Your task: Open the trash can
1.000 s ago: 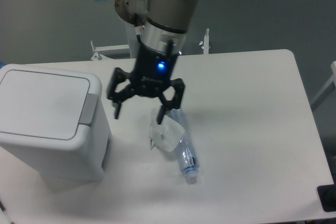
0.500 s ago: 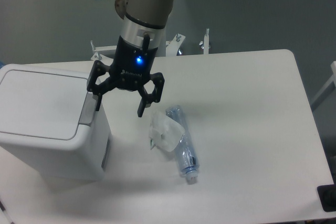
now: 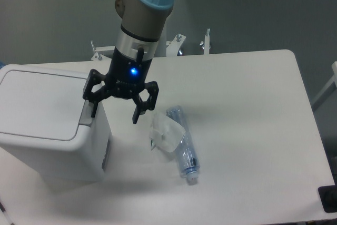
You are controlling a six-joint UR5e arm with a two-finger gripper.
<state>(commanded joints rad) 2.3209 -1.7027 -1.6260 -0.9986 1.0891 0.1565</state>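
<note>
A: Where's the trash can point(image 3: 45, 125)?
B: Left front of the desk point(image 3: 247, 130), lid shut.
A: And the tool point(image 3: 117, 108)?
B: Spread wide, empty, one finger at the grey push tab point(image 3: 86, 113). Approach step; next, press down.

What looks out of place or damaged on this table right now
The clear plastic bottle lies on its side on the table, right of the trash can. A crumpled piece of clear plastic lies against it. The trash can's lid is shut. The end effector hangs open at the bin's grey tab.
</note>
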